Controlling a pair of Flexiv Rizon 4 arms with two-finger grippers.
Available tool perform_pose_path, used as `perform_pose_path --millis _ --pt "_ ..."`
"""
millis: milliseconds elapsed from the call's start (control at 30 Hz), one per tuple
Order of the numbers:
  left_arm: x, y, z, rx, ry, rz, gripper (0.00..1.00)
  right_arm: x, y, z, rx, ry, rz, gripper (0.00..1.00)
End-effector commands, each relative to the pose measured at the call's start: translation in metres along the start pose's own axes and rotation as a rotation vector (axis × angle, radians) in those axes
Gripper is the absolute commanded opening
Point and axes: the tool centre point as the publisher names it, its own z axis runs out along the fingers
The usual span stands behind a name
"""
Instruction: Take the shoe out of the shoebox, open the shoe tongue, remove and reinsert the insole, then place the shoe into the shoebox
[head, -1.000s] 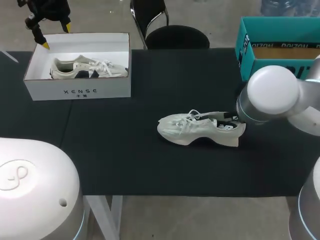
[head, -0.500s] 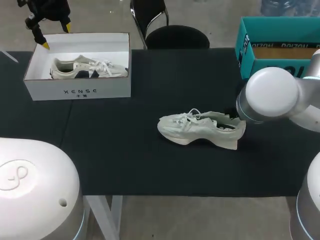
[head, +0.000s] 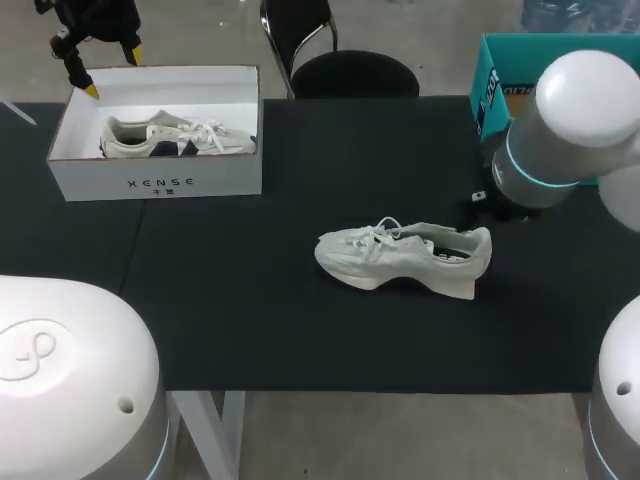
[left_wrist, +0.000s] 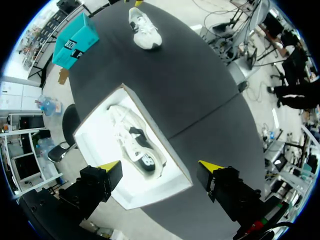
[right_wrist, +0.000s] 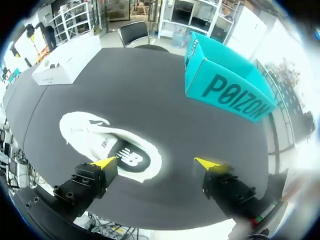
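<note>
Right jaws spread, empty, near heel of shoe (head: 400, 258) mid-surface. Left jaws spread over far-left shoebox (head: 100, 180). Tongue/insole step seems in hand; next needs right-side grip on shoe.

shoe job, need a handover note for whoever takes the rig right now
Left gripper: open, empty, over one end of the white shoebox, which holds another shoe.
Right gripper: open, empty, above the heel of the shoe on the table.
Done: shoe out; black insole shows inside it, seating unclear.
Left: check insole, then shoe into the shoebox.
</note>
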Motion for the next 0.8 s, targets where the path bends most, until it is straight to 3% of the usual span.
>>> perform_pose_path --millis 33,267,333,400,467,533,633,667,733,800 --pt "0.001 0.000 0.000 -0.002 0.000 0.000 1.00 -0.007 0.005 0.002 0.064 0.099 -0.032 1.00" --pt "0.001 0.000 0.000 -0.002 0.000 0.000 1.00 -0.007 0.005 0.002 0.064 0.099 -0.032 1.00" --pt "0.001 0.000 0.000 -0.002 0.000 0.000 1.00 -0.009 0.008 0.003 -0.014 0.247 -0.247 1.00" --pt "0.001 0.000 0.000 -0.002 0.000 0.000 1.00 -0.010 0.007 0.003 -0.078 0.298 -0.408 1.00" --pt "0.001 0.000 0.000 -0.002 0.000 0.000 1.00 -0.009 0.000 0.002 -0.155 0.351 -0.608 1.00" --pt "0.001 0.000 0.000 -0.002 0.000 0.000 1.00 -0.012 -0.011 -0.005 -0.303 0.464 -0.802 1.00" --pt "0.001 0.000 0.000 -0.002 0.000 0.000 1.00 -0.009 -0.030 -0.014 -0.429 0.546 -1.088 1.00" --pt "0.001 0.000 0.000 -0.002 0.000 0.000 1.00 -0.009 -0.040 -0.021 -0.501 0.554 -1.144 1.00" --pt "0.001 0.000 0.000 -0.002 0.000 0.000 1.00 -0.022 -0.048 -0.027 -0.573 0.544 -1.181 1.00" --pt "0.001 0.000 0.000 -0.002 0.000 0.000 1.00 -0.030 -0.045 -0.027 -0.534 0.541 -1.106 1.00"
